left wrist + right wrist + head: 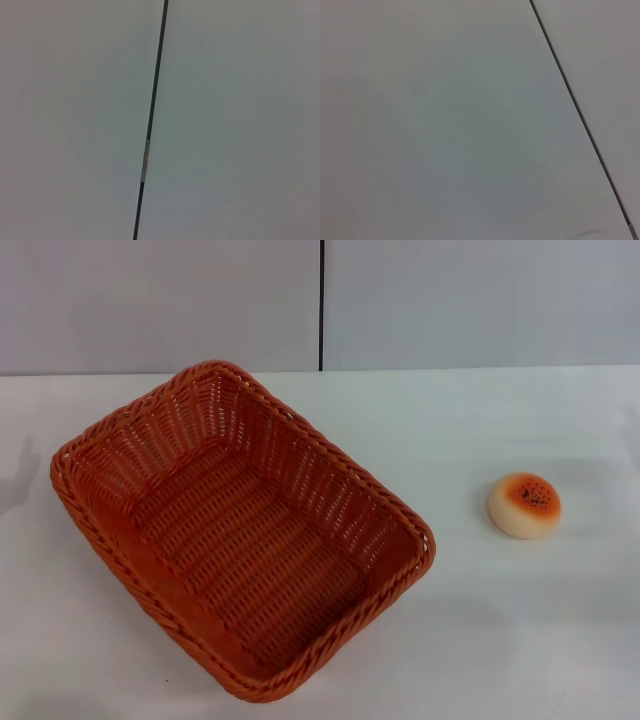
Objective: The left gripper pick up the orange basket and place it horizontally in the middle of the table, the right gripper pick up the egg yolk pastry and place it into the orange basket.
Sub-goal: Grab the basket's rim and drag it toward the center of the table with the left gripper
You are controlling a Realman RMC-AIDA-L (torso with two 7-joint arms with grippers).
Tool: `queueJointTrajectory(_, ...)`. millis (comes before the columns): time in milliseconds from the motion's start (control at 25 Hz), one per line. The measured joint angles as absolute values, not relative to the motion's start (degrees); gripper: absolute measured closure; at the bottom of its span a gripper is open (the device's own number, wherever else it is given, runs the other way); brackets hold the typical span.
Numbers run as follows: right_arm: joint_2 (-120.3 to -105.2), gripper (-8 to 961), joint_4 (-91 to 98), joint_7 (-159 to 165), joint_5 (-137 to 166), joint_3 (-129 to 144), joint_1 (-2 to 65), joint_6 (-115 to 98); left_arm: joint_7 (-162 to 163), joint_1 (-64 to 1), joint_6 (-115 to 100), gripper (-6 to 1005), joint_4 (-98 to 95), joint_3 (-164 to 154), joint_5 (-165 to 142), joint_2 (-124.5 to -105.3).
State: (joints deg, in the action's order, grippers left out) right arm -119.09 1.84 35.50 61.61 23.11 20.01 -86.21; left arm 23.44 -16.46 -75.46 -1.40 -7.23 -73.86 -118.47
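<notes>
Neither the left pincer nor the right pincer appears in any view, so whether either is open or closed cannot be told. The left wrist view shows only a pale grey wall panel (75,120) crossed by a thin dark seam (152,110), and the right wrist view shows the same kind of panel (445,125) with a seam (580,115) slanting across one corner; no fingers, no desk and no objects enter either picture.

In the head view the orange basket (240,530) sits on the white desk (520,640) left of centre, turned at an angle so that its long sides run diagonally from the far left toward the near right. Its nearest corner comes very close to the lower edge of the picture but is not clearly cut off. It is rectangular with rounded corners, woven in a wicker style with a braided rim, slanted openwork sides and a ribbed floor. The inside is empty. The outer faces of its near walls are mostly hidden behind the rim.

The egg yolk pastry (524,505) lies on the desk to the basket's right, well apart from it. It is small and round, cream-coloured at the sides, with an orange-brown glazed top carrying a cluster of dark specks. It is tipped a little so the glazed top faces toward the far right; its underside is not visible.

Behind the desk stands a grey wall (150,300) with a vertical dark seam (321,305).
</notes>
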Motion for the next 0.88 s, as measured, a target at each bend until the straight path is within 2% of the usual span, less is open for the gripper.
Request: queueJointTrajectory(880,-118.88,312,2.2,35.9,66.2,23.3,20.4,-89.2,26.6,-17.2,-77.0,189,-6.3,-11.0,-74.3,-118.02)
